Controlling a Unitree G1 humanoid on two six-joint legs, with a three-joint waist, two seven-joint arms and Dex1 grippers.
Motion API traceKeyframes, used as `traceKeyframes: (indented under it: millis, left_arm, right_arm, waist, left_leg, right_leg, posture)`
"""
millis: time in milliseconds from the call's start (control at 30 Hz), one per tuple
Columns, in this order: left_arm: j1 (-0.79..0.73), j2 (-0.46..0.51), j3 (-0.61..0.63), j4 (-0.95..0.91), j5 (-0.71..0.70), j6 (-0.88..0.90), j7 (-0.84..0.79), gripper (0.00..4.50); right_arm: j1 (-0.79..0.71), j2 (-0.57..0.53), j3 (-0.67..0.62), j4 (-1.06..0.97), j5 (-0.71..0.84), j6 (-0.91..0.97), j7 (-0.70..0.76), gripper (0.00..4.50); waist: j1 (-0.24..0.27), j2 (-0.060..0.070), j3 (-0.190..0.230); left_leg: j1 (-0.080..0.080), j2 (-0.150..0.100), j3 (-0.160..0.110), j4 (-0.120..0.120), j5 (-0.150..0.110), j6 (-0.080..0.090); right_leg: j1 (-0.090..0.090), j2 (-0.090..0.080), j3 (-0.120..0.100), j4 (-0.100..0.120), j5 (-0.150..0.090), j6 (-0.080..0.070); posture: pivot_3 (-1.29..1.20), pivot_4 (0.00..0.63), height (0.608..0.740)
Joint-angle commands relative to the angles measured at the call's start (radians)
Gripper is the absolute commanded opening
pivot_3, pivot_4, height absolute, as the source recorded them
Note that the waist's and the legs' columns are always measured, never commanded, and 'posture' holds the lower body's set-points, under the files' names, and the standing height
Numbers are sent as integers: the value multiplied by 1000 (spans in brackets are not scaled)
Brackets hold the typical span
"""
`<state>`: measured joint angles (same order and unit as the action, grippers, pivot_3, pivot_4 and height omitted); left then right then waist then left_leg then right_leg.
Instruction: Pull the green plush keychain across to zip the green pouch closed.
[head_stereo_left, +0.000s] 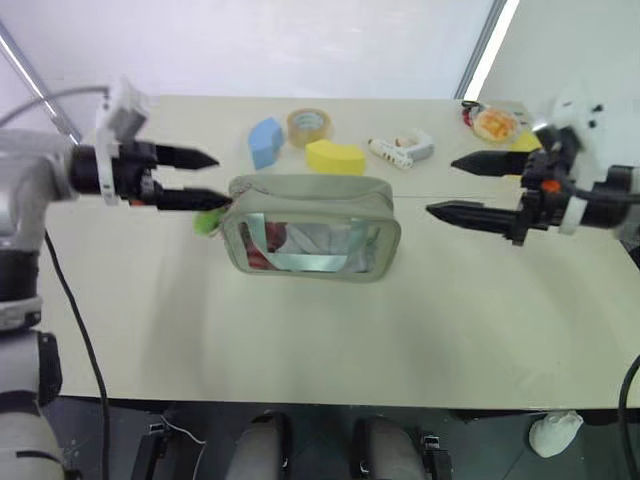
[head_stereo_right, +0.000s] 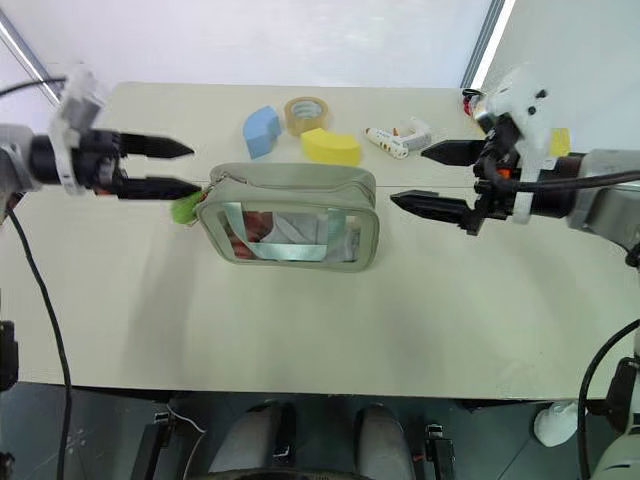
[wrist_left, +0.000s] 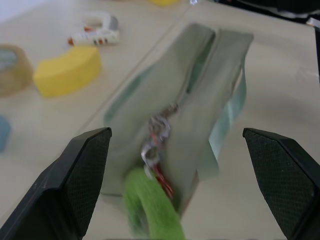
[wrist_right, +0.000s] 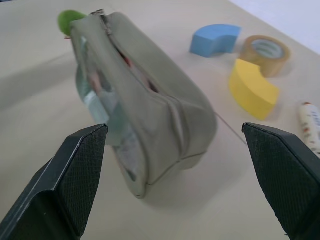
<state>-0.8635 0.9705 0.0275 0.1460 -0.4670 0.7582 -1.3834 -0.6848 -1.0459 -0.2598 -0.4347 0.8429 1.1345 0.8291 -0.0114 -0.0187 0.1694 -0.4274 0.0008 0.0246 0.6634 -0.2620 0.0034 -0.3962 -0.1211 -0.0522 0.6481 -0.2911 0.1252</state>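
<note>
Beige worktop (head_stereo_left: 300, 340), pouch (head_stereo_left: 312, 228) standing mid-surface, zip still open along the top. Keychain (head_stereo_left: 208, 222) hangs off its left end, just below my left claw (head_stereo_left: 205, 178), which is wide open and empty. Right claw (head_stereo_left: 450, 187) also wide open, hovering off the pouch's right end. Risk: nothing braces the pouch, so pulling the keychain could drag or tip it; fuzzy charm may slip.
</note>
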Motion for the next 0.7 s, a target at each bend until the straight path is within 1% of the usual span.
traceKeyframes:
  millis: [33, 267, 367, 433, 567, 700]
  left_arm:
    - [-6, 28, 56, -44, -10, -15, 37, 4500]
    - [-12, 46, 75, -47, -18, 0, 76, 4500]
    - [19, 57, 83, -46, -10, -21, 86, 4500]
    - [34, 61, 93, -47, -15, -12, 98, 4500]
    - [103, 87, 136, -112, -49, 24, 110, 4500]
    - [152, 94, 168, -159, -69, 45, 144, 4500]
  right_arm:
    - [-5, -22, -11, -12, 1, -27, 5, 4466]
    - [-26, 2, 41, 11, -16, -84, 20, 4466]
    - [-16, 21, 78, 10, -25, -124, 44, 4466]
    - [-11, 40, 129, 14, -63, -154, 37, 4466]
    - [-51, 133, 252, 56, -146, -220, 27, 4466]
    - [-62, 176, 341, 121, -253, -310, 44, 4466]
  waist:
    - [2, 0, 0]
    - [-1, 0, 0]
    - [-2, 0, 0]
    - [-4, 0, 0]
    - [-6, 0, 0]
    - [1, 0, 0]
  left_leg:
    - [-1, 0, 0, 0, 0, 0]
    - [0, -1, 0, 0, 0, 1]
    - [0, 0, 0, 0, 0, 0]
    - [0, 0, 0, 0, 0, 0]
    - [0, 0, 1, 0, 0, 0]
    - [-1, 0, 0, 0, 1, -2]
  right_leg:
    - [0, 0, 0, 0, 0, 0]
    - [0, 0, 0, 0, 0, 0]
    - [-1, 0, 0, 0, 0, 0]
    - [-1, 0, 0, 0, 0, 0]
    - [-1, 0, 1, 0, 0, 0]
    - [-2, 0, 1, 0, 0, 0]
  posture:
    - [0, 150, 740]
    - [0, 150, 740]
    - [0, 150, 740]
    - [0, 150, 740]
    - [0, 150, 740]
    - [0, 150, 740]
